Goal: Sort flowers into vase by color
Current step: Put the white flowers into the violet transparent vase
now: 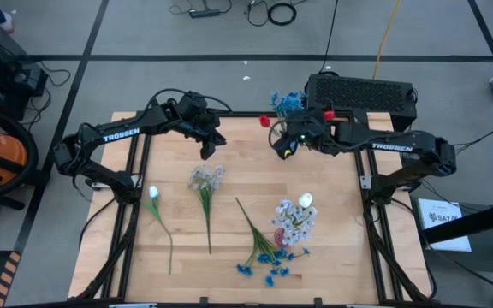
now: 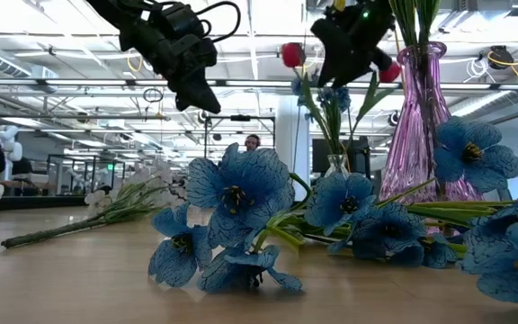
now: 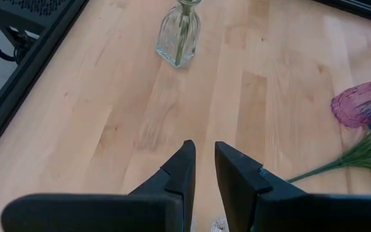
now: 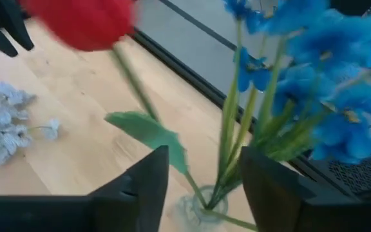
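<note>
Right gripper [image 1: 286, 145]: we're up at the back of the table, just beside the clear vase [image 3: 178, 35]; fingers look spread in our wrist view, with a green stem and leaf between them, but we can't tell whether they pinch it.
Red tulip [image 1: 265, 121]: high by that gripper, its stem [image 4: 129, 71] slanting down toward the vase mouth.
Blue cluster [image 1: 289, 103]: already standing in the clear vase.
Left gripper [image 1: 205, 151]: hovering above the lavender-white spray [image 1: 204, 178], fingers a narrow gap apart, holding nothing.
Still on the table: a white tulip [image 1: 153, 193] left, a second pale spray [image 1: 294, 220] with another white tulip [image 1: 305, 200], and a blue bunch [image 1: 268, 265] at the front.
Purple vase [image 2: 425, 117]: visible in the low view.
Risk: red going in with blue mixes the colours, in our judgement.
Risk: the stem could hook the blue stems, or a nudge could tip that narrow vase.
</note>
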Available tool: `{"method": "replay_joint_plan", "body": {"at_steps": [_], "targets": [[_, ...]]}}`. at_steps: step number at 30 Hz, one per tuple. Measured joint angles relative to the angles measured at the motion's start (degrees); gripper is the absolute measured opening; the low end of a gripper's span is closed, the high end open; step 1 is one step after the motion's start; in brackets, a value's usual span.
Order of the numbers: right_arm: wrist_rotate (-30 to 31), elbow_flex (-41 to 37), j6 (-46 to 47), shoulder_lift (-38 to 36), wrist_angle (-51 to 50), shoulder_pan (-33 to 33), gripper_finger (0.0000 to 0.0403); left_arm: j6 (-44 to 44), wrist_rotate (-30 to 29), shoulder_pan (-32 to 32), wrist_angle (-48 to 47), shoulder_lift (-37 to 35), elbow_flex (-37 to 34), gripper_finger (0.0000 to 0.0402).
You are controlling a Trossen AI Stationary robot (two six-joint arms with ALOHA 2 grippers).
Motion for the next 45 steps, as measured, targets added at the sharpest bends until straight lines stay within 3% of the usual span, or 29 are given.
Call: {"method": "replay_joint_plan", "body": {"at_steps": [8,12,15,17,21,24,29,35,41,45], "targets": [[-0.3,0.0,5.1,-9.4,-0.6,0.0,0.0211,-0.1,0.0,0.0,-1.8,0.0,0.0,0.0066],[-8.4,0.0,8.1,-13.8,-0.7,0.0,0.0198,-2.1,0.0,-0.4,-1.7,0.0,0.0,0.0066],[-15.3,0.1,7.4,-14.6,-1.9,0.4,0.0167,-4.4,-0.8,-1.2,-1.5,0.0,0.0,0.0066],[-18.0,0.1,4.9,-14.3,-5.3,1.1,0.0132,-6.6,-4.3,-2.5,-1.5,0.0,0.0,0.0066],[-19.6,0.1,4.2,-13.9,-15.2,2.7,0.0035,-10.3,-11.7,-6.8,-1.6,0.0,0.0,0.0066],[-20.1,-0.7,2.8,-14.7,-20.0,4.3,0.0011,-14.2,-16.0,-11.2,-1.7,0.0,0.0,0.0066],[-24.5,-8.1,2.4,-21.5,-18.3,6.1,0.0003,-26.1,-26.0,-18.4,-2.0,0.0,0.0,0.0066],[-25.6,-23.6,10.3,-36.5,-17.0,8.3,0.0001,-41.3,-34.0,-26.2,-3.8,0.0,0.0,0.0066],[-27.3,-35.9,18.4,-46.8,-16.3,8.6,0.0001,-62.8,-44.0,-34.4,-16.8,0.0,0.8,0.0049],[-28.9,-40.9,20.8,-48.2,-13.1,8.6,0.0001,-77.4,-45.1,-37.7,-24.6,0.0,0.6,0.003]]}}
